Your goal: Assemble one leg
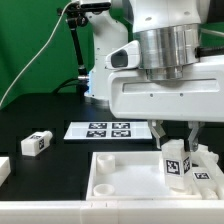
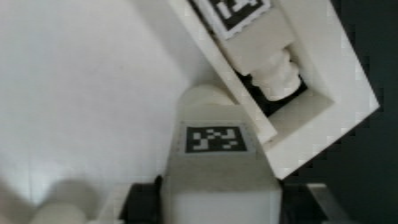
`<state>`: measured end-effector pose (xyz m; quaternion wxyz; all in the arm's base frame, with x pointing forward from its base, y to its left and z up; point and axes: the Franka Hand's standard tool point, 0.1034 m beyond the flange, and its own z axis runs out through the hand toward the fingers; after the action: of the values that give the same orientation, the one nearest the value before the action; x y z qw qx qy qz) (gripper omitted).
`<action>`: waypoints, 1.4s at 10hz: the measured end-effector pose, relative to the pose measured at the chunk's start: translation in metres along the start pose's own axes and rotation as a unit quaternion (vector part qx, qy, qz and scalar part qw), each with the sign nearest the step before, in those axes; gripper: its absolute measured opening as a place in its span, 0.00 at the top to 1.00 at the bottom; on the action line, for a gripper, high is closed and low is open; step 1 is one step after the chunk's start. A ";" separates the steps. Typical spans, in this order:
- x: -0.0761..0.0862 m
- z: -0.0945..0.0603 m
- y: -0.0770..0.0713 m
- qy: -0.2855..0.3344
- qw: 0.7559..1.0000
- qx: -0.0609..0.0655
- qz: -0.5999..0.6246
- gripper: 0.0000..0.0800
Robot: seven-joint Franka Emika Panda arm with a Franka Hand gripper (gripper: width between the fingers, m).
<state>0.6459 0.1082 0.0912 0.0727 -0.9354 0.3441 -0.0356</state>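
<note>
My gripper [image 1: 178, 148] is shut on a white leg [image 1: 175, 162] with a black-and-white tag, held upright over the right end of the large white panel [image 1: 120, 180]. In the wrist view the leg [image 2: 221, 150] sits between my dark fingers [image 2: 171, 200], its far end against the panel's rim [image 2: 306, 112]; the gripper [image 2: 228, 206] is at the picture's edge. Whether the leg's end is in a corner socket is hidden. A second leg [image 1: 37, 143] lies on the black table at the exterior view's left.
The marker board [image 1: 100, 129] lies behind the panel. Another tagged white piece [image 1: 205, 168] sits just right of the held leg, and also shows in the wrist view [image 2: 240, 12]. A white block [image 1: 3, 168] is at the far left edge.
</note>
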 end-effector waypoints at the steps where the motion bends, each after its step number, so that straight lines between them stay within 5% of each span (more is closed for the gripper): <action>1: -0.002 0.001 -0.002 0.000 0.998 -0.001 0.070 0.65; 4: -0.004 0.001 -0.003 0.001 0.996 -0.002 0.091 0.60; 5: -0.004 0.001 -0.003 0.001 0.997 -0.002 0.076 0.37; 6: -0.006 0.002 -0.004 0.002 0.998 -0.005 0.061 0.37; 7: -0.011 0.004 -0.007 0.003 0.999 -0.008 0.041 0.23; 11: -0.008 0.003 -0.005 0.003 0.993 -0.010 -0.120 0.19; 14: -0.006 0.005 -0.005 0.011 0.951 -0.018 -0.309 0.19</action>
<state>0.6450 0.1164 0.0867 0.0376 -0.9967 0.0391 -0.0601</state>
